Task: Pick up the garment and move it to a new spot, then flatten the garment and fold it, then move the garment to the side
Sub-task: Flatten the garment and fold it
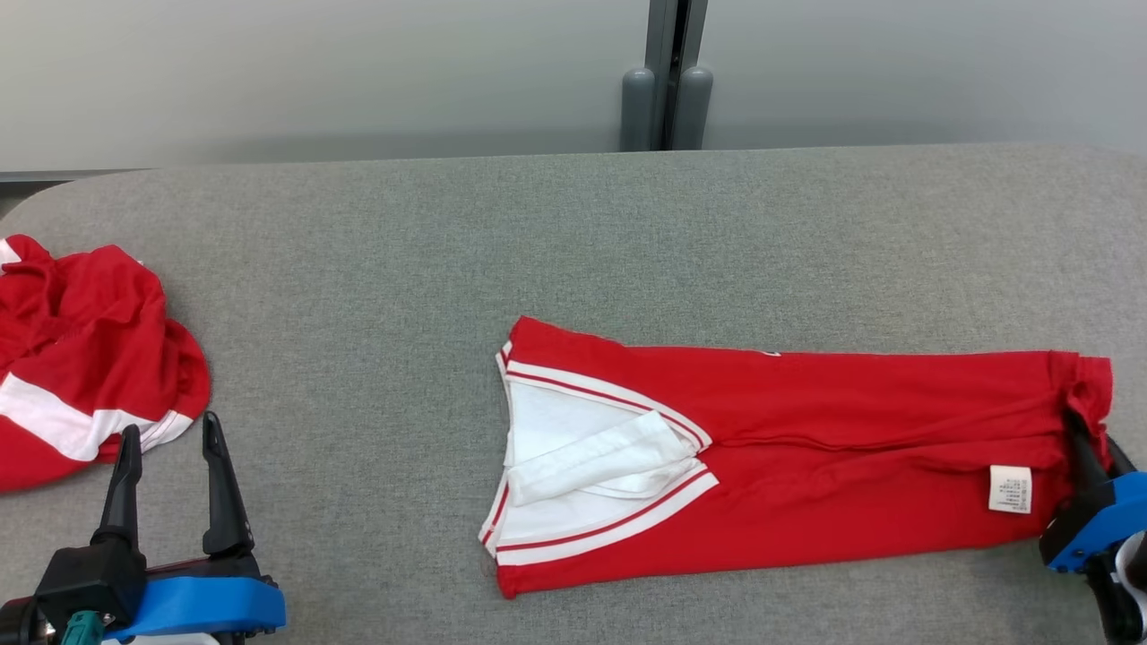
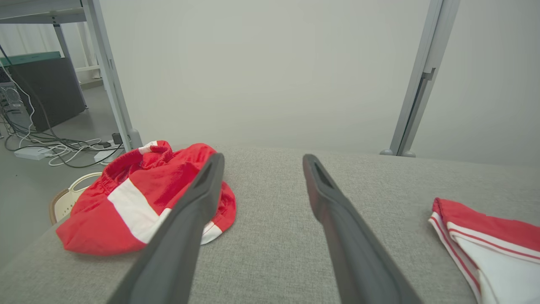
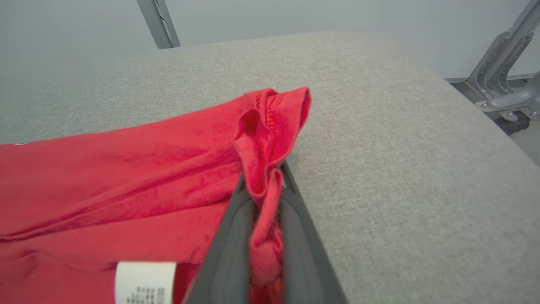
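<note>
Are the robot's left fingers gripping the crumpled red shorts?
No, the left fingers stand wide apart with bare grey table between them; the red shorts lie beside them.

**Three cameras over one grey surface**

The head camera looks forward and down from high above the surface (image 1: pixel 376 269), wide enough to take in the left claw (image 1: pixel 170 425) and right claw (image 1: pixel 1091 452). The left wrist camera sits low, looking along its claw toward the wall (image 2: pixel 270 63). It shares with the head view the crumpled garment (image 2: pixel 93 228) left of that claw. The right wrist camera is very near the folded garment (image 3: pixel 126 169), whose hem, at that claw, the head view also shows.
</note>
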